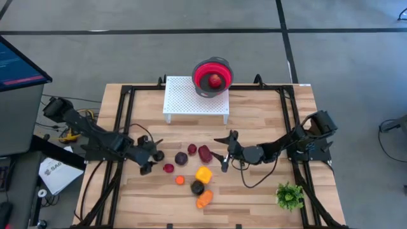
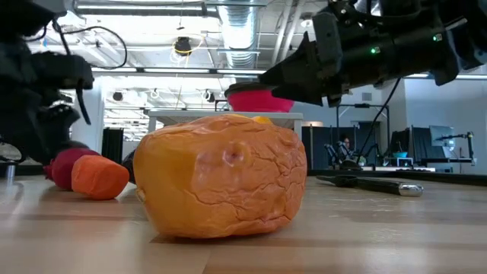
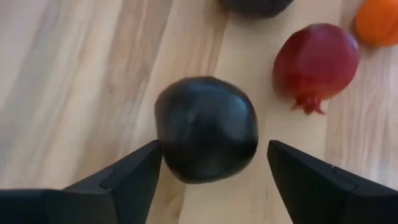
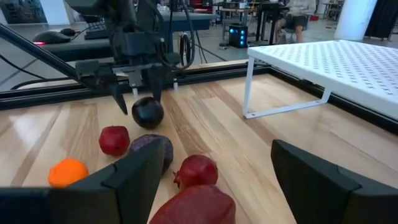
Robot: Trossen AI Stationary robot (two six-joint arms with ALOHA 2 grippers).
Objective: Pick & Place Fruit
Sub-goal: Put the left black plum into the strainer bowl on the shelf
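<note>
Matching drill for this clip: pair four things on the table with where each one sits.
Things:
1. round black fruit
2. red fruit in the red bowl
3. green leafy sprig
4. white perforated rack

Places:
A. table's near right corner
B. between the open left gripper's fingers
C. table's far edge, under the red bowl
D. on top of the rack

Pairs: 1-B, 2-D, 3-A, 4-C
</note>
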